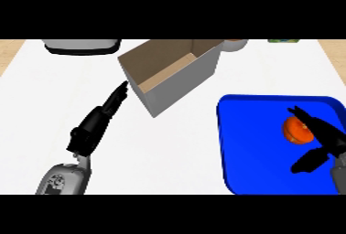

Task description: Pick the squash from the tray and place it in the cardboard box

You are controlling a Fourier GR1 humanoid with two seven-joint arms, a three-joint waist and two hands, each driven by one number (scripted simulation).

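Observation:
An orange squash [296,130] lies on the blue tray [256,137] at the right, toward its right side. My right hand [323,141] hovers over the tray with its fingers spread, straight fingers reaching across the squash's right edge and the thumb pointing down-left; it holds nothing. The cardboard box [172,73] stands open at the upper middle, tilted, its brown inside showing. My left hand [98,121] is stretched out flat left of the box, fingertips close to its lower-left wall.
A grey and black appliance [81,45] sits at the top left. A small round object [235,44] stands behind the box, and a green item [283,41] shows at the top right. White counter [175,155] spreads between the hands.

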